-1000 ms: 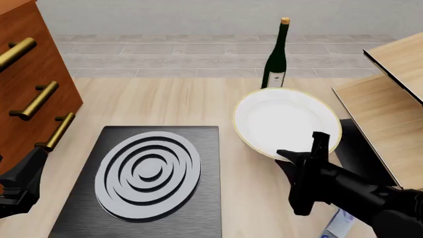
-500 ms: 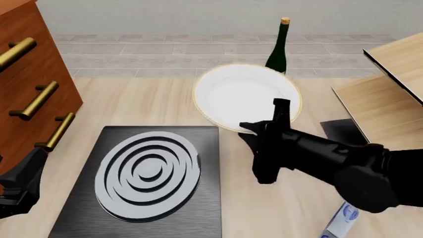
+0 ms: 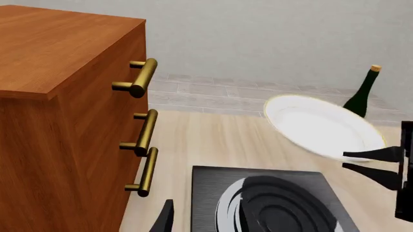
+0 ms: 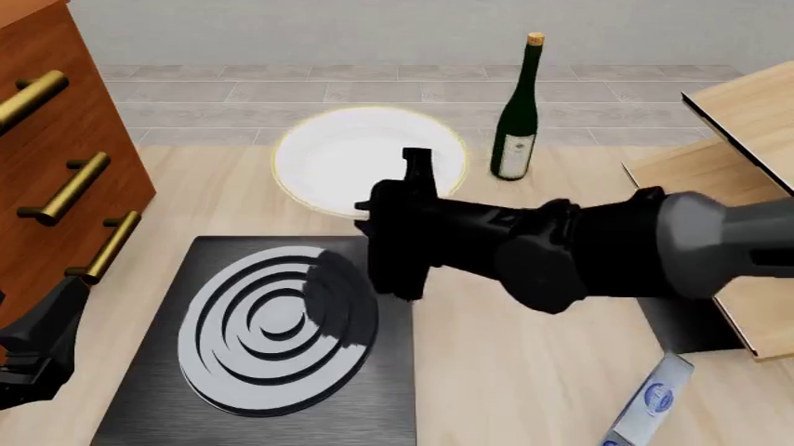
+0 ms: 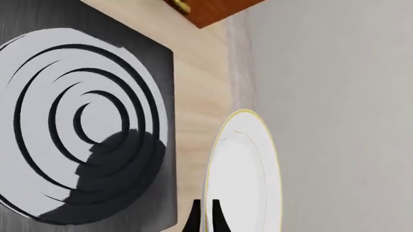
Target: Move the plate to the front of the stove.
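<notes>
The plate (image 4: 360,167), white with a thin gold rim, hangs tilted in the air over the table just beyond the stove's far edge. My right gripper (image 4: 415,165) is shut on the plate's rim at its near side. The right wrist view shows the plate (image 5: 242,174) edge-on, with the rim between my right gripper's (image 5: 206,220) fingertips. The stove (image 4: 267,321), a black slab with silver rings, lies at front left and carries the arm's shadow. My left gripper (image 4: 44,348) rests open at the front left, holding nothing. The left wrist view shows the plate (image 3: 316,126) above the stove (image 3: 271,203).
A wooden cabinet (image 4: 56,158) with brass handles stands at the left. A green wine bottle (image 4: 518,116) is upright behind and right of the plate. Wooden shelving (image 4: 726,190) fills the right side, with a plain black panel (image 4: 689,327) and a blue-white object (image 4: 652,401) in front of it.
My right arm has carried the plate to the left and farther back, from the right of the stove to beyond its far edge. The left arm has not moved.
</notes>
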You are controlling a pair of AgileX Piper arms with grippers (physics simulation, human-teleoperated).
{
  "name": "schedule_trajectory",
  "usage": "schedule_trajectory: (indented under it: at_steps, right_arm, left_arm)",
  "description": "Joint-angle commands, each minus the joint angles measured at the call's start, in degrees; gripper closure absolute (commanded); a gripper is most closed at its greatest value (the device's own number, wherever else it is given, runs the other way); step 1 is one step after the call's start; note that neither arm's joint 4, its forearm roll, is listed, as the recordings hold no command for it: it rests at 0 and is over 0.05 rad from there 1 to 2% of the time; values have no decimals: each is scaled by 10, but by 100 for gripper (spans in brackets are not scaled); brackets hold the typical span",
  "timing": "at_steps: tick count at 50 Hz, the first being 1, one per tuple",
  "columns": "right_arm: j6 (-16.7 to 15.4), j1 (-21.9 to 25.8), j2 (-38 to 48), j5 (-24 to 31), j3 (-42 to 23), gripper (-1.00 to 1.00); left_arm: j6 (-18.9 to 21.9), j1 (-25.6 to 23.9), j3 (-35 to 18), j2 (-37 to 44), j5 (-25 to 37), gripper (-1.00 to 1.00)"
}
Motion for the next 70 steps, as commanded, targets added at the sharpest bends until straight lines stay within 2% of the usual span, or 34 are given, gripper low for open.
schedule_trajectory:
  at_steps: [1,27,48,70]
  right_arm:
    - [13,19,76,53,-112,100]
    - [-2,-22,208,157,-342,100]
    - [40,-43,325,275,-545,100]
    - [70,-41,398,344,-669,100]
  left_arm:
    - [0,0,0,1,-1,-100]
    - [0,0,0,-3,3,-100]
    - [1,0,0,-4,4,-100]
    - [1,0,0,-4,4,-100]
